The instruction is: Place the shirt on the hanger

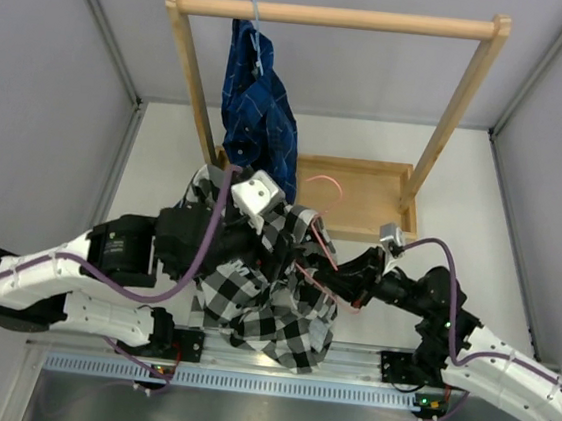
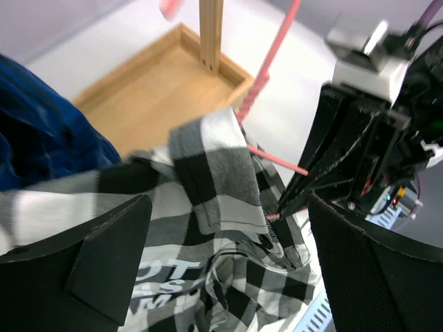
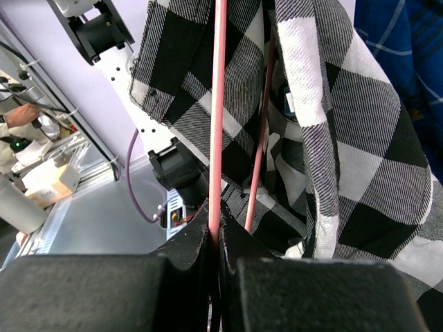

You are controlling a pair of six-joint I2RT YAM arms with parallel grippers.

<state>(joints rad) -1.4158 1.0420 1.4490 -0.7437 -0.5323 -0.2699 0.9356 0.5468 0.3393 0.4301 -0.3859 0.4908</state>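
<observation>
**Floppy Check Shirt, Skinny Pink Hanger**

A white table (image 1: 166, 158) sits between grey walls, with a tall wooden rack (image 1: 341, 18) at the back. A dark blue plaid shirt (image 1: 262, 108) hangs from the rack. In front of the rack, close to the arms, the black-and-white check shirt (image 1: 270, 310) lies in a crumpled heap. It has big squares, and the left wrist view shows white letters on a dark patch. The thin pink wire hanger (image 3: 217, 104) is in front of the rack too. It pokes in among the folds of the shirt, and one end reaches toward the rack.

The right gripper (image 3: 216, 232) has its jaws shut tight on the pink wire. The left gripper (image 2: 228, 207) hangs over the shirt with its jaws wide apart, holding nothing.

The shirt looks soft, light and floppy. It will likely sag and bunch up. I think the best place to grab it is the collar or a shoulder edge, to pull that over one arm of the hanger. The hanger looks light and stiff but skinny. It may twist or slip in the jaws if the cloth tugs hard.
</observation>
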